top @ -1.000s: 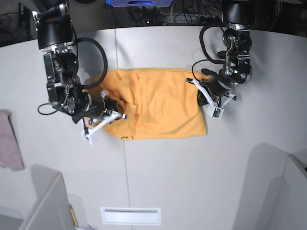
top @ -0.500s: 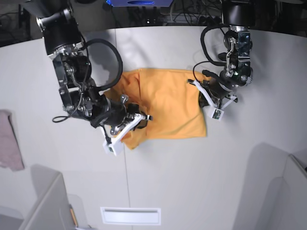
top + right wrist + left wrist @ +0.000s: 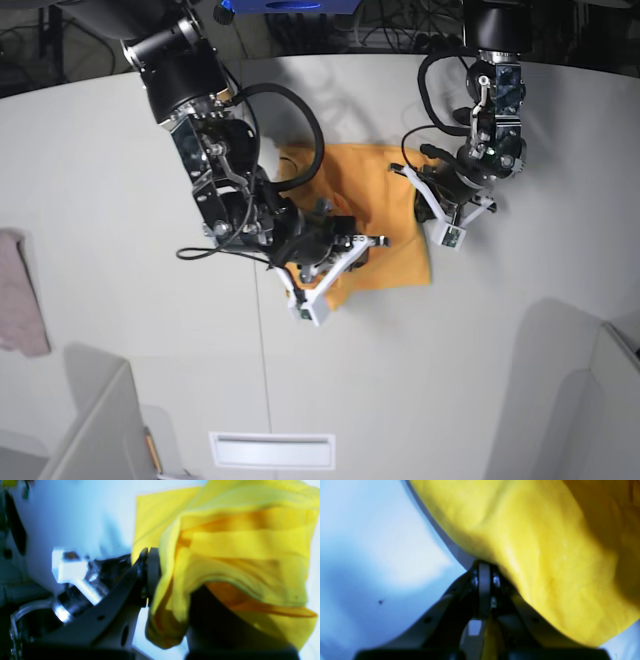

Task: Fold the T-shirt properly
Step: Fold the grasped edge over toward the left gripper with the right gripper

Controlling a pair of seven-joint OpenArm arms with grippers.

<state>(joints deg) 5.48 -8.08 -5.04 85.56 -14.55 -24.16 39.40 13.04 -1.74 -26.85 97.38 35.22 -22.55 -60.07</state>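
The orange-yellow T-shirt (image 3: 392, 200) lies on the white table, its left part lifted and doubled over toward the right. My right gripper (image 3: 348, 252) is shut on a bunched layer of that lifted part, and the cloth (image 3: 237, 542) hangs in folds over its fingers (image 3: 150, 572). At the shirt's right edge my left gripper (image 3: 428, 205) sits low with its jaws together. In the left wrist view the fabric (image 3: 545, 542) drapes right at the closed fingertips (image 3: 484, 570), and a strip of yellow shows between them lower down.
A pinkish cloth (image 3: 20, 300) hangs at the table's left edge. Grey partitions stand at the bottom left (image 3: 90, 420) and bottom right (image 3: 585, 390). A white slot (image 3: 272, 450) sits near the front edge. Cables run along the back.
My right arm has swept across from the base view's left toward the middle, carrying the shirt's left side over the rest. The left arm has barely moved.
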